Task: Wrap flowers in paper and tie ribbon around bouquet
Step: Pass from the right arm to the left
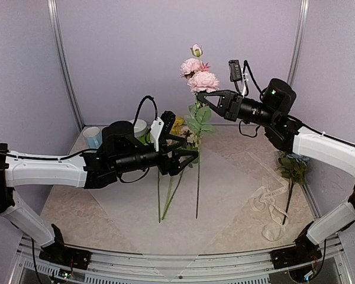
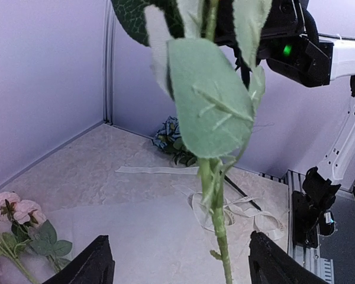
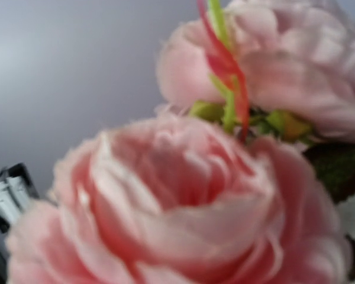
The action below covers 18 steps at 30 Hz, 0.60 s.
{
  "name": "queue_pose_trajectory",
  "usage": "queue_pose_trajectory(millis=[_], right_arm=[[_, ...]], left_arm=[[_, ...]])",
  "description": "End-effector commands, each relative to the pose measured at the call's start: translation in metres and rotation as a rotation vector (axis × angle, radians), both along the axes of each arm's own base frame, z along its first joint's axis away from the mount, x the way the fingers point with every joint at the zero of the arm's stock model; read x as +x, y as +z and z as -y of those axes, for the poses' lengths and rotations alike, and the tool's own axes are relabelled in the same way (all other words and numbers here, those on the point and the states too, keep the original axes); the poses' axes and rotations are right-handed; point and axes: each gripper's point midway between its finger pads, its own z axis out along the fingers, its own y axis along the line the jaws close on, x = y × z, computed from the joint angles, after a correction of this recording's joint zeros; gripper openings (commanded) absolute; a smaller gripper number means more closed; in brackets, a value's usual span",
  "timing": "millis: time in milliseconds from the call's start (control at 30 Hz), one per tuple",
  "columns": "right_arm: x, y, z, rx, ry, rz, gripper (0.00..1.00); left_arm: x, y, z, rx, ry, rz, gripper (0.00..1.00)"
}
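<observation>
My right gripper (image 1: 204, 99) is shut on a pink rose stem (image 1: 198, 177) of the flowers, just under the blooms (image 1: 202, 81), and holds it upright over the paper (image 1: 231, 177). The left gripper (image 1: 191, 158) stands open around that stem lower down. In the left wrist view the stem (image 2: 220, 228) runs between the fingers (image 2: 97, 263), nearer the right one and touching neither. More flowers with yellow blooms (image 1: 177, 125) lean behind my left gripper. A blue cluster (image 1: 293, 167) and the ribbon (image 1: 271, 204) lie at the right. The rose (image 3: 183, 207) hides the right fingers in the right wrist view.
A pale blue cup (image 1: 92, 137) and a round white container (image 1: 141, 126) stand at the back left. Booth walls and metal posts (image 1: 65, 71) close the back and sides. The ribbon (image 2: 239, 210) lies looped on the table beyond the stem.
</observation>
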Motion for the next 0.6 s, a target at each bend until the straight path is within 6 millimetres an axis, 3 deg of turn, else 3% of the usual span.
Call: queue_pose_trajectory(millis=[0, 267, 333, 400, 433, 533, 567], right_arm=[[-0.016, 0.025, -0.006, 0.078, 0.065, 0.059, 0.0], [-0.02, 0.015, -0.018, 0.083, 0.106, 0.036, 0.0], [-0.02, 0.014, -0.018, 0.078, 0.105, 0.031, 0.0], [-0.02, 0.013, -0.018, 0.073, 0.108, 0.031, 0.0], [-0.021, 0.014, -0.018, 0.068, 0.106, 0.033, 0.0], [-0.005, 0.004, -0.018, 0.005, 0.024, 0.002, 0.0], [0.013, -0.005, -0.017, -0.035, -0.071, -0.036, 0.11]], left_arm=[[-0.008, 0.011, 0.005, -0.079, -0.063, -0.005, 0.75], [-0.003, 0.008, 0.015, -0.11, -0.072, -0.055, 0.53], [-0.003, 0.003, 0.02, -0.105, -0.088, -0.084, 0.36], [0.001, 0.001, 0.023, -0.102, -0.076, -0.119, 0.05], [0.003, 0.0, 0.021, -0.105, -0.062, -0.134, 0.0], [0.011, -0.001, 0.012, -0.12, -0.016, -0.169, 0.0], [0.019, -0.004, 0.009, -0.106, 0.028, -0.195, 0.0]])
